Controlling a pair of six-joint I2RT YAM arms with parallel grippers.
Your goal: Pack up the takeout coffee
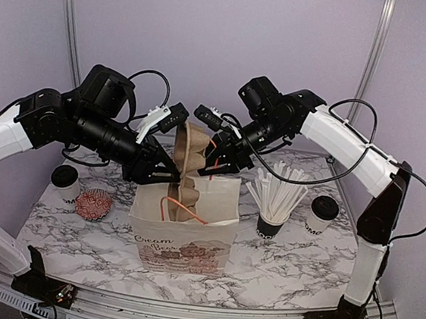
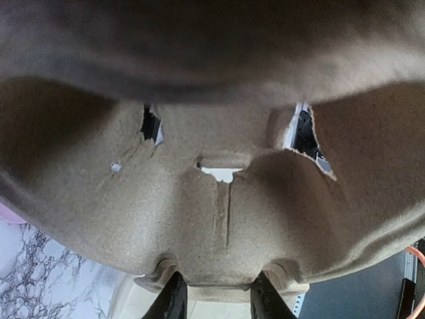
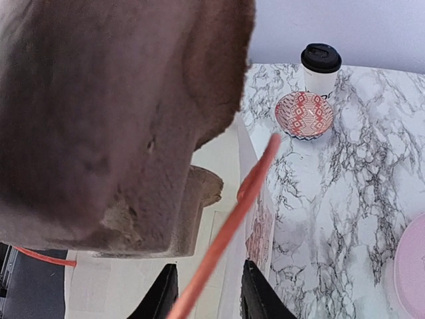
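Pulp tray (image 1: 194,146) in L gripper (image 1: 170,176), upright

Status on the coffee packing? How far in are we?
Done: the paper bag stands open on the table. In hand: the left gripper grips the pulp cup carrier, which is on edge and partway into the bag; the right gripper is open around an orange bag handle. Left: both coffee cups stand lidded on the table, one each side of the bag, neither in carrier nor bag.
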